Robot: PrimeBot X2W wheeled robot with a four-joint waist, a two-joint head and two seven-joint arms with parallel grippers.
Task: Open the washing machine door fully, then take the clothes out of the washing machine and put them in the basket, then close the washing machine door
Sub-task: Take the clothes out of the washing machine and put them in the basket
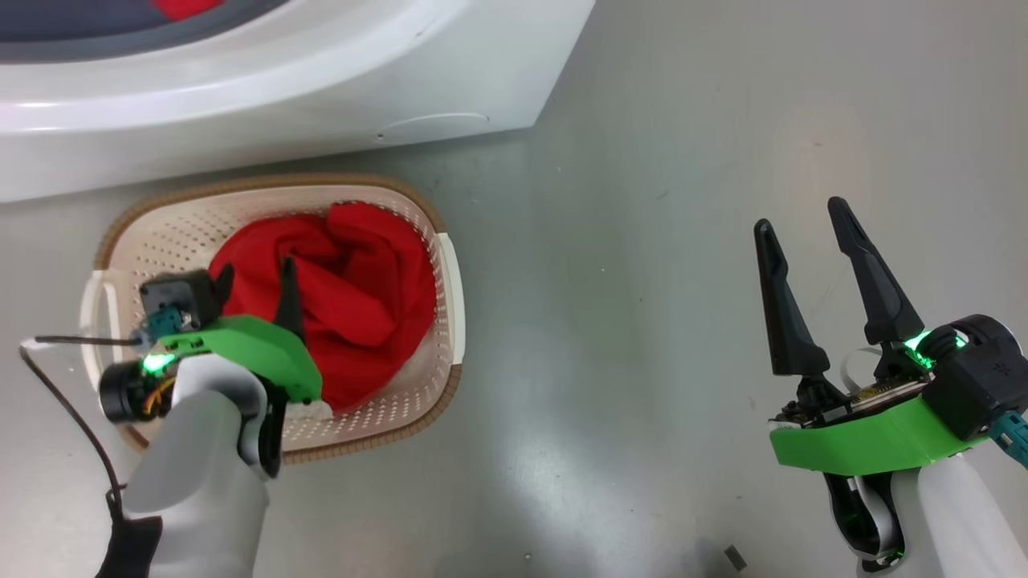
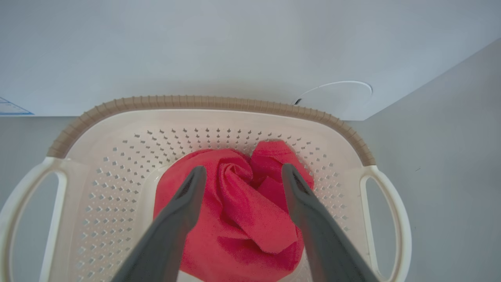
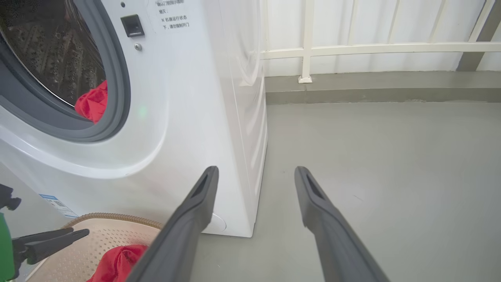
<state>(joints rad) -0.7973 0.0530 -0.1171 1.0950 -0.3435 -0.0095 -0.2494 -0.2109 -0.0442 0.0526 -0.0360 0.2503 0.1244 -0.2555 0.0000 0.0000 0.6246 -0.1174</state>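
The cream basket stands on the floor in front of the white washing machine. A crumpled red garment lies in the basket. My left gripper hovers open just above that garment, its fingers apart, nothing between them. Another red garment lies inside the steel drum behind the grey gasket. My right gripper is open over bare floor to the right of the machine. The door is out of view.
Grey floor stretches to the right of the machine and basket. A white railing and wall stand behind, in the right wrist view. A black cable trails from my left wrist near the basket's left handle.
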